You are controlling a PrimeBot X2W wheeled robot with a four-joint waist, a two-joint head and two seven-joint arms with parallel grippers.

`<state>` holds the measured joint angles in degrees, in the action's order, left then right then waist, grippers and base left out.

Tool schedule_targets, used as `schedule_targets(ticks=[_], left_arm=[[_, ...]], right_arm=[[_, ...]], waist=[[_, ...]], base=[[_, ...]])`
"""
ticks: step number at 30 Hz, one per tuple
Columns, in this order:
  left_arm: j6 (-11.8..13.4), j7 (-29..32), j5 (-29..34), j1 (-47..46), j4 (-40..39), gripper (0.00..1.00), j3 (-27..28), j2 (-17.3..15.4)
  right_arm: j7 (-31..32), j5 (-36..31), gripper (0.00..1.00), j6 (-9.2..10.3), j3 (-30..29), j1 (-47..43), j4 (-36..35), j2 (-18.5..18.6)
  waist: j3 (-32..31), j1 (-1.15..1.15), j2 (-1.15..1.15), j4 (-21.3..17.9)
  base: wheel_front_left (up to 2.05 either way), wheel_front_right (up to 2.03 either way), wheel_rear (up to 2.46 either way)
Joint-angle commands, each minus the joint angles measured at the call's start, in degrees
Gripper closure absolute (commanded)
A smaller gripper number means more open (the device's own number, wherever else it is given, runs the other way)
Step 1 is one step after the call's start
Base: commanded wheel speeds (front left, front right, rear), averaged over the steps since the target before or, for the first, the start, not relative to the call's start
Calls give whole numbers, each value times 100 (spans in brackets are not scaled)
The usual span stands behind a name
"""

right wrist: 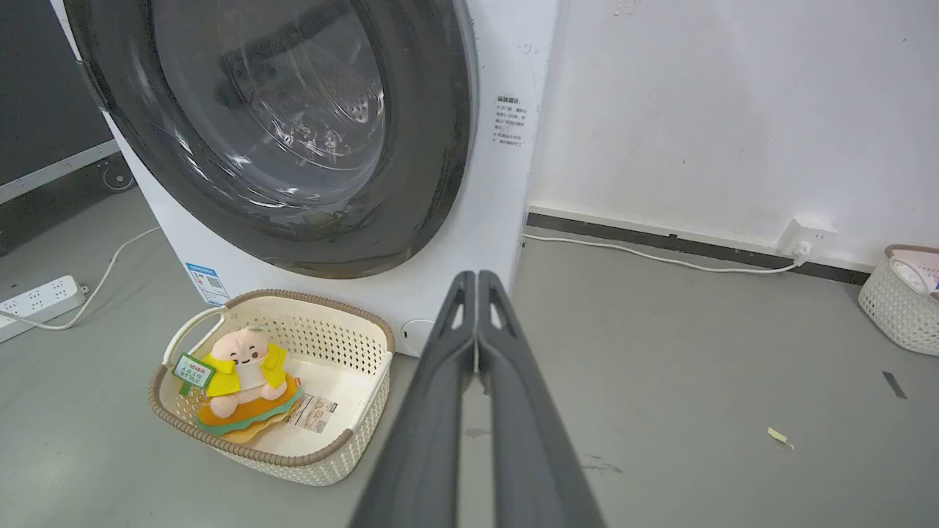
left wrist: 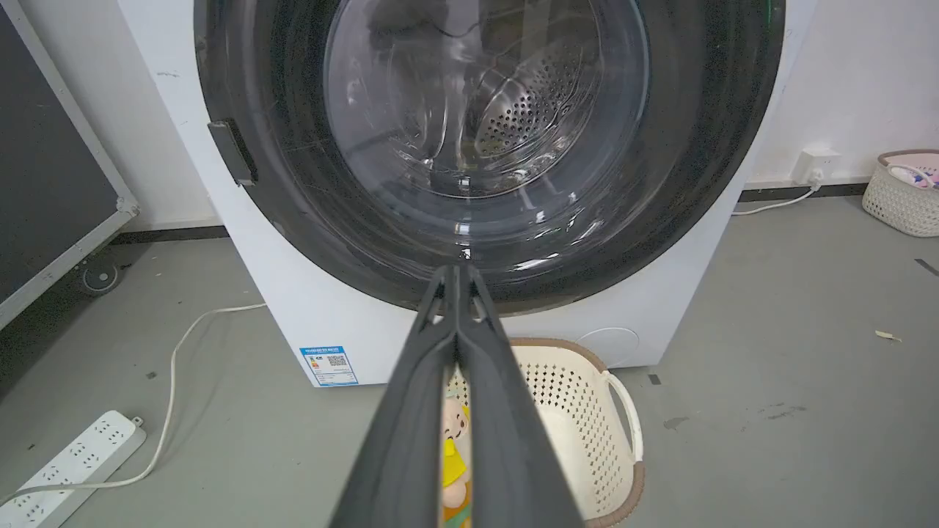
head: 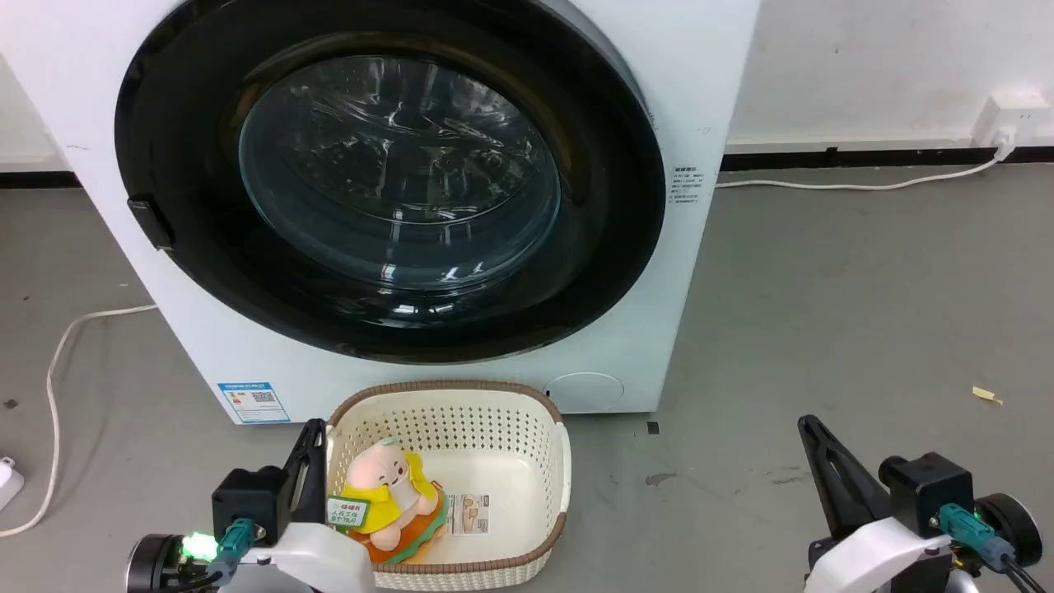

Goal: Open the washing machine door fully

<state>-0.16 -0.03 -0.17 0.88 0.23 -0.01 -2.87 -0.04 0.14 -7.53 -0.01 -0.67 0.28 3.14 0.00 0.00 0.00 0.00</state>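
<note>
Washing machine door [head: 387, 181]: glossy black disc with a clear glass bowl at its centre, in the upper middle of the head view. It lies shut against the white front. Drum holes show through the glass in the left wrist view.
Door tab [head: 150, 222]: small black piece on the disc's left rim in the head view.
Washing machine [head: 708, 74]: white box on the grey floor [head: 823, 288], with a blue label [head: 254, 401] at its lower left and a round cover [head: 585, 391] at its lower right.
Left claw [head: 314, 427]: lower left of the head view, fingers pressed together and holding nothing, just beside the left rim of the basket and apart from the door. In its own wrist view the joined fingers [left wrist: 456, 270] rise from the bottom centre, with the tip drawn over the door's lower rim.
Right claw [head: 807, 422]: lower right of the head view, closed and empty, above bare floor. In its own wrist view the tip [right wrist: 477, 276] lies beside the machine's lower right corner.
Basket [head: 561, 449]: cream, perforated, with a brown woven rim, on the floor just in front of the machine.
Plush toy [head: 387, 486]: pink figure in a yellow jacket, in the basket's left part, with a paper card [head: 469, 502] beside it.
Cable [head: 58, 354]: white, curving across the floor at the left edge.
Power strip [left wrist: 66, 462]: white, at the lower left of the left wrist view.
Wall socket [head: 1009, 123]: upper right, with a white lead running along the floor.
Second basket [left wrist: 906, 194]: pale, at the right edge.
</note>
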Motion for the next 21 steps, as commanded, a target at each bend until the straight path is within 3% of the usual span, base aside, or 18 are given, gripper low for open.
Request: schedule_targets(ticks=[1,21], left_arm=[[16,3,17,-88,-23,100,1,0],[16,3,17,-88,-23,100,1,0]], right_arm=[[4,-14,100,4,1,67,-28,-26],[4,-14,100,4,1,67,-28,-26]], waist=[[0,0,0,0],[0,0,0,0]], base=[[0,0,0],[0,0,0]])
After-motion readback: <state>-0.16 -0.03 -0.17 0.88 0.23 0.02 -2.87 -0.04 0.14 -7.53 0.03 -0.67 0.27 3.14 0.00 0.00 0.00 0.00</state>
